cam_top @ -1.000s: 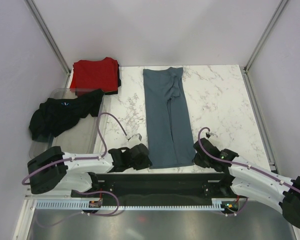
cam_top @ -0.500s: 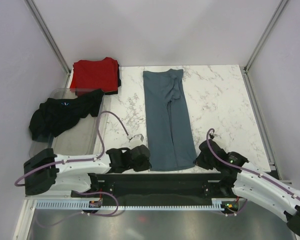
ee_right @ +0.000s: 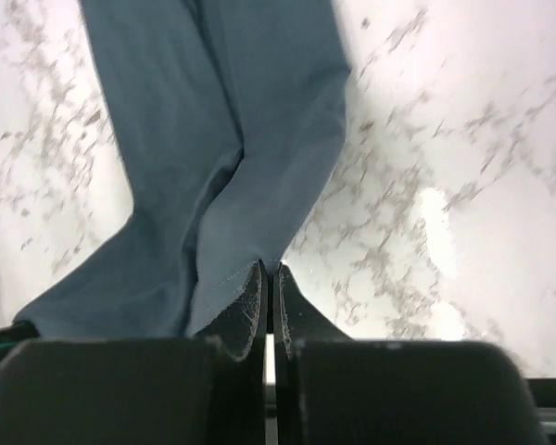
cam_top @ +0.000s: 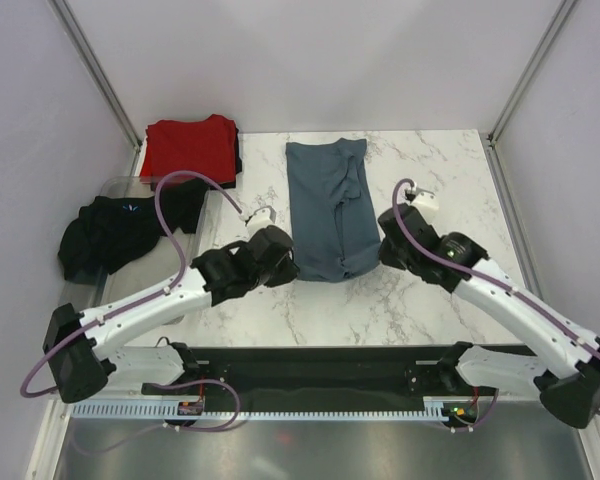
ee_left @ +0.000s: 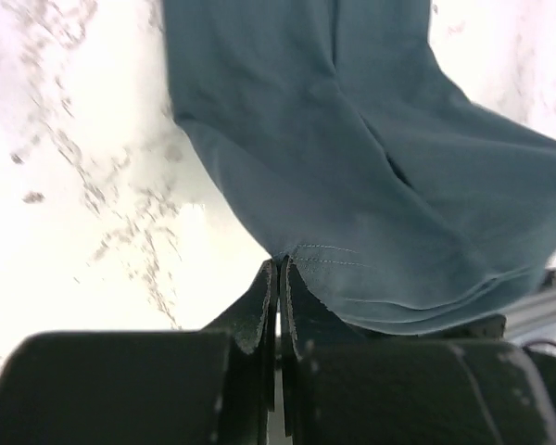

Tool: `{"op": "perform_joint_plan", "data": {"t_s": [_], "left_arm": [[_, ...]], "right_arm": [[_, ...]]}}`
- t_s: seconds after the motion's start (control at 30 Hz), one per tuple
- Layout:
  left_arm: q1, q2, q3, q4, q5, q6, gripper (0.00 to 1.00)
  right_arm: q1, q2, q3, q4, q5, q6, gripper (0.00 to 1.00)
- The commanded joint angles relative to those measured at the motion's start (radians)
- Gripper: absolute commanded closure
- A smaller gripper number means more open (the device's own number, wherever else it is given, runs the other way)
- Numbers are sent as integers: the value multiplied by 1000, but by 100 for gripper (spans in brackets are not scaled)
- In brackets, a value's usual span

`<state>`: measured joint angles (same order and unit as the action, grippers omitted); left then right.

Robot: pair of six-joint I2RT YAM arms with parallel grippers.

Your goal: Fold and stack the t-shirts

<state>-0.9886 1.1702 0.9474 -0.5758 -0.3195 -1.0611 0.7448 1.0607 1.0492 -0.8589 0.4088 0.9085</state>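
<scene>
The slate blue-grey t-shirt lies as a long strip on the marble table, its near end lifted and doubled back. My left gripper is shut on the hem's left corner, seen in the left wrist view. My right gripper is shut on the hem's right corner, seen in the right wrist view. The shirt hangs ahead of both pairs of fingers. A folded bright red t-shirt lies at the far left corner. A crumpled black t-shirt lies in the tray.
A clear grey plastic tray stands along the left side of the table. A dark cloth edge shows under the red t-shirt at its right side. White walls with metal posts surround the marble table.
Both grippers have lifted the shirt's near hem from the table's front edge and carried it away toward the middle, so the shirt's visible length has shortened.
</scene>
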Motion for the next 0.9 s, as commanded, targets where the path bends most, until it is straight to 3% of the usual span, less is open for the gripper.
{"op": "perform_joint_plan", "data": {"t_s": [0.0,0.13,0.27,0.87], "left_arm": [[97,72,85,-24,13,153,98],[201,178,178,-13,66,226,98],[280,285,286,-7,97,291,98],[485,818,694,-2,290,495,98]], "right_arm": [[-64,108,124,17,87,-146,100],[-203,221,198,108,10,-230,100],[-266,333,259,174,-63,-293,100],[-409,768,452,310,-200,-344,100]]}}
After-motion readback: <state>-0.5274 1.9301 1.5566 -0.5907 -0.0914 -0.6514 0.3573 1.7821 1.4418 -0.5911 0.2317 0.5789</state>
